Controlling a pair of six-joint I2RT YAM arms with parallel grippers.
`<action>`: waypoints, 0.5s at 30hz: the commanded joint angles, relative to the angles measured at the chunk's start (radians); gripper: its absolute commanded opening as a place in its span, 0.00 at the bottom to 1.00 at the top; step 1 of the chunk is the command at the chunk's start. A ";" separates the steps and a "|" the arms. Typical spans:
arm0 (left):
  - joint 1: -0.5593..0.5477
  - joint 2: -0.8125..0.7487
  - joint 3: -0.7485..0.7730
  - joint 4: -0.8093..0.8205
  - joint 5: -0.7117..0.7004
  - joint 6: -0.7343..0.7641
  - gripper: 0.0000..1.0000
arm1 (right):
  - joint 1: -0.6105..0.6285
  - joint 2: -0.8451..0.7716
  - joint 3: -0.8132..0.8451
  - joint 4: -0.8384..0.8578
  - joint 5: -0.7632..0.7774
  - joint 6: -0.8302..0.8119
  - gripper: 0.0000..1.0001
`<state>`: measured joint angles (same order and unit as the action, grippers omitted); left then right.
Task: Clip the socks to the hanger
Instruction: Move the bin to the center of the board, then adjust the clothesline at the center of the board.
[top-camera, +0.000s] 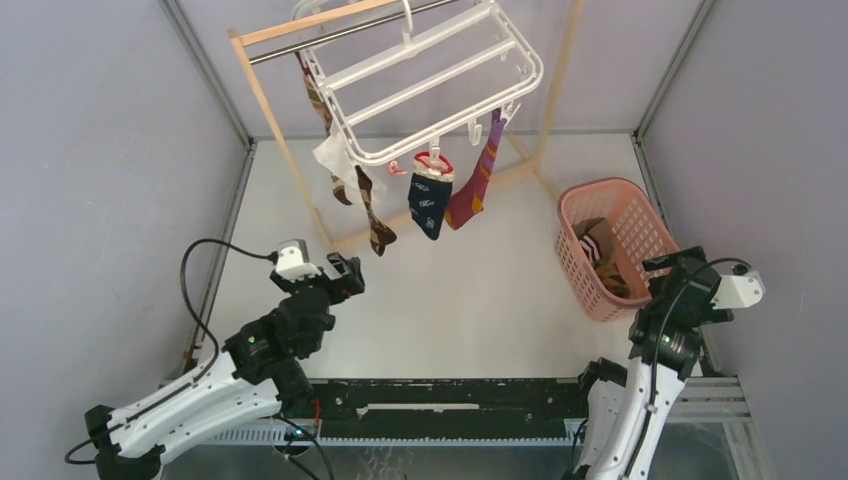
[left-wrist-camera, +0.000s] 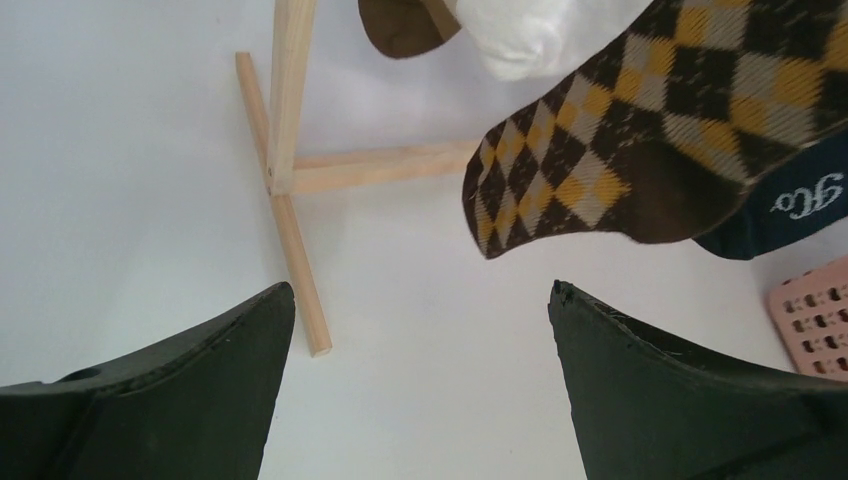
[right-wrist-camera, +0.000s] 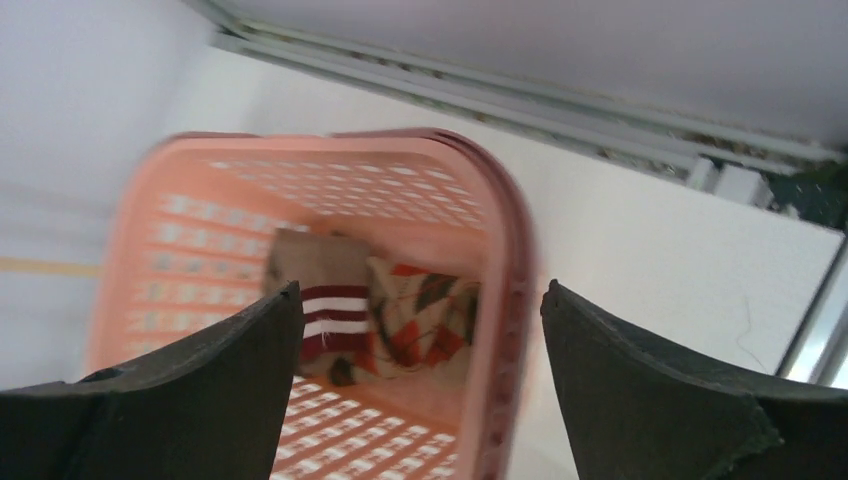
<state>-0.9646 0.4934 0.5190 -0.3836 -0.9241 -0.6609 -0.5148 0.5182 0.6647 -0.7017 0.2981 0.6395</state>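
"Where have the socks got to?"

"Some are up on the white plastic drying frame (top-camera: 430, 80), which hangs tilted from the metal rod (top-camera: 330, 37) of the wooden rack (top-camera: 270, 115). Along its near edge dangle a brown argyle sock (top-camera: 376, 222), a navy sock (top-camera: 428, 205) and a purple and pinkish-red sock (top-camera: 472, 190). More lie bundled in the pink slotted plastic basket (top-camera: 600, 187) over on the right. I can make out a red-and-white striped cuff (right-wrist-camera: 335, 312) and a tan sock with red diamonds (right-wrist-camera: 425, 320)."

"And the arms?"

"The left gripper (top-camera: 347, 272) sits near the argyle sock's toe, not touching it, jaws wide with nothing between them. The right gripper (top-camera: 680, 265) hovers at the basket's near rim, jaws spread wide too, empty."
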 joint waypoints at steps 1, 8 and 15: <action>0.015 0.093 -0.026 0.045 -0.010 -0.099 1.00 | 0.091 -0.020 0.183 -0.014 0.032 -0.022 0.94; 0.074 0.241 -0.052 0.025 -0.003 -0.312 1.00 | 0.427 0.103 0.220 0.149 0.014 -0.048 0.83; 0.126 0.359 -0.066 0.023 0.040 -0.428 1.00 | 0.762 0.528 0.380 0.285 0.011 -0.200 0.62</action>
<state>-0.8658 0.8074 0.4728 -0.3767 -0.9077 -0.9791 0.1310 0.8513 0.9459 -0.5449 0.3164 0.5518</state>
